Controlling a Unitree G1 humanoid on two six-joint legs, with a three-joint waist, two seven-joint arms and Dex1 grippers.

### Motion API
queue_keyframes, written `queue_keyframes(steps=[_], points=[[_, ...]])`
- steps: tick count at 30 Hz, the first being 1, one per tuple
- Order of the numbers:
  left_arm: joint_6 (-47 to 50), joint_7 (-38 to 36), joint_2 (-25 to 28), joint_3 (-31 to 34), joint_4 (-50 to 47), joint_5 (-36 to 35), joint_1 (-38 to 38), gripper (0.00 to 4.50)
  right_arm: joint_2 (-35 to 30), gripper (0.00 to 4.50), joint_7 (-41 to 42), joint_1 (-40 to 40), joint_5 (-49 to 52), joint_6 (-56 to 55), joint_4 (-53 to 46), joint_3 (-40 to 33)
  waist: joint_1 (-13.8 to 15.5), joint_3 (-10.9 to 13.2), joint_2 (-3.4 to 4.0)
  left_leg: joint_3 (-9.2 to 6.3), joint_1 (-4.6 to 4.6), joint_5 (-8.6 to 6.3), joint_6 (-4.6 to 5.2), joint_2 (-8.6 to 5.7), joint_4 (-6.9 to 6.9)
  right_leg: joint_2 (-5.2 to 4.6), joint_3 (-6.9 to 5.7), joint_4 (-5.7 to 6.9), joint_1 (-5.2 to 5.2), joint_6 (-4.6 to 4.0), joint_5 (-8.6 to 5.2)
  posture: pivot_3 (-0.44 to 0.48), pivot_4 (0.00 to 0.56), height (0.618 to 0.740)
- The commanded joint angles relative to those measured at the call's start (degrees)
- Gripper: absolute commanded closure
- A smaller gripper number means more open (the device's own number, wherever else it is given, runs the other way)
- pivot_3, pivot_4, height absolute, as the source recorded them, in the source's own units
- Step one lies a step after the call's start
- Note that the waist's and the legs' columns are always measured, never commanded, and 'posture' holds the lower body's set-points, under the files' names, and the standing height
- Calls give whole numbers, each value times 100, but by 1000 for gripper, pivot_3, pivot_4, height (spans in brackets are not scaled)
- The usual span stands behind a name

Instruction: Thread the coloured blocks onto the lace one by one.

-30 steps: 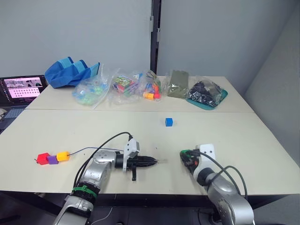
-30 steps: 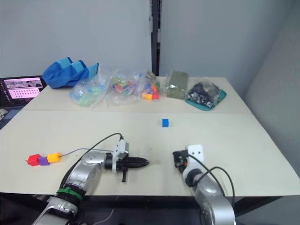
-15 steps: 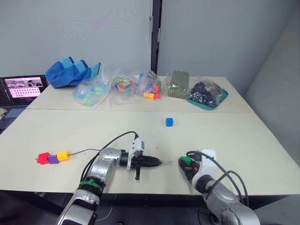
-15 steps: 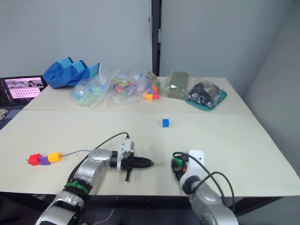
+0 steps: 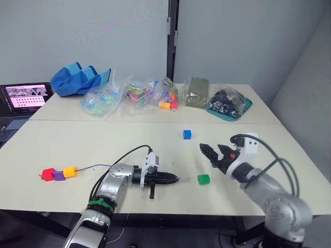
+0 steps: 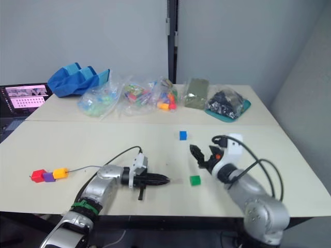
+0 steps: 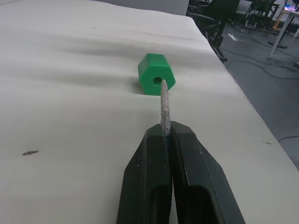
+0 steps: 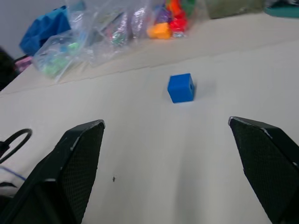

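Observation:
My left gripper is shut on the lace's stiff pale tip, low over the table near its front edge. The tip points at the hole of the green block, which lies on the table a short gap ahead of it. The thin dark lace runs left to the yellow-orange, purple and red blocks strung on it. My right gripper hangs open and empty above and behind the green block. The blue block sits on the table beyond the right gripper.
Clear bags of mixed toy pieces, a blue cloth bag, an olive pack and a teal tray with a dark bag line the table's far side. A laptop stands at the far left.
My right gripper has opened and let go of the green block, which now lies on the table. The right arm has risen. The left gripper has stayed put.

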Motion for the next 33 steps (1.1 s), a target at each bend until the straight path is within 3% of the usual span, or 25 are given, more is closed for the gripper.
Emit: queue_keyframes(steps=[1,3,8,14,20,24,30,33], points=[[-8,107,-16,-54,-128,44,148,4500,-1752,21,1803,-260,-103,-368,312,864,2,0,0,1,0,-1,1,-2,1,-2,2,-4,0,1,0,0,150,740],[11,134,-2,-59,-214,39,196,4500,-2827,21,2965,-325,-428,-996,466,1579,-3,1,8,1,0,-4,7,-2,0,-2,1,-12,1,1,-1,0,150,740],[63,242,10,-41,-390,6,322,4500,-4194,21,4954,-822,-1734,-3041,1249,3066,-39,3,9,3,0,-8,12,-4,6,-4,4,-33,8,12,2,0,150,740],[89,382,10,-101,-636,35,435,4500,-3907,21,5582,-1393,-2711,-4245,2300,3905,-30,3,8,3,-1,-6,10,-4,5,-4,2,-35,8,12,3,0,150,740],[109,460,16,-94,-923,-39,607,4500,-3463,21,5713,-1736,-3303,-4526,3079,4196,-3,3,9,3,-1,-2,4,-4,4,-4,2,-35,7,10,5,0,150,740],[137,478,43,-111,-996,-20,631,4500,-3326,1188,5818,-1828,-3490,-4516,3280,4224,21,3,9,3,-1,-2,3,-4,4,-4,1,-35,8,10,5,0,150,740],[126,522,71,-181,-902,95,585,4500,-3322,3217,6129,-1682,-3356,-4131,2772,4134,66,3,9,3,-1,-2,3,-4,4,-3,1,-35,7,9,5,0,150,740],[108,538,79,-215,-858,122,566,4500,-3331,3288,6137,-1585,-3329,-3956,2546,4073,96,3,9,3,-1,-2,3,-4,5,-3,1,-35,7,9,5,0,150,740]])
